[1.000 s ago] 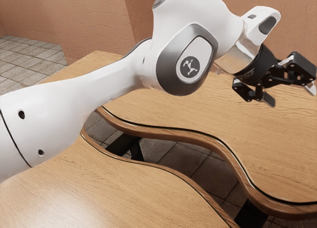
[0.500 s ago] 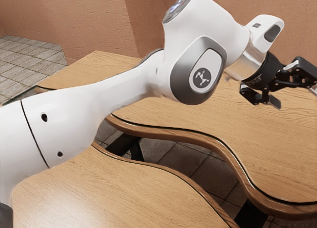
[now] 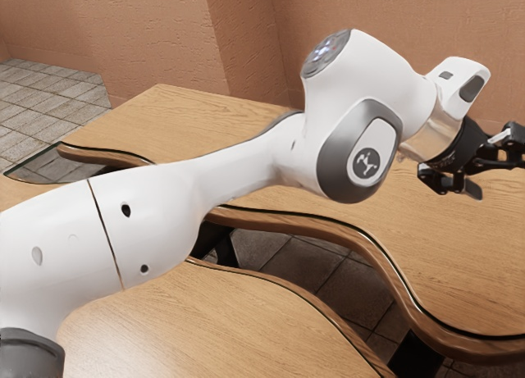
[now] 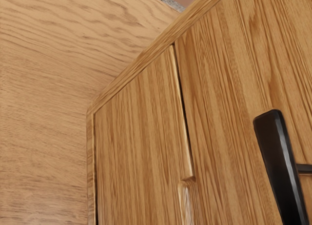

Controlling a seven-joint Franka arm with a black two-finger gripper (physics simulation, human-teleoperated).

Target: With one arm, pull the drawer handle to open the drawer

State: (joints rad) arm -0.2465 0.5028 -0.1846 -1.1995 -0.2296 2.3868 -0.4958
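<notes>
Oak-grained wooden drawer front (image 4: 229, 88) bears a black bar handle (image 4: 279, 166) on its face. Our black two-finger gripper (image 3: 497, 166) hangs near that handle, fingers spread apart, gripping nothing, with a narrower oak panel (image 4: 139, 156) alongside.

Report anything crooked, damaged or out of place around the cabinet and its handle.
Nothing stands out. The wooden cabinet front looks intact, the black handle on it is whole and untouched, and the open gripper hangs above the table.
</notes>
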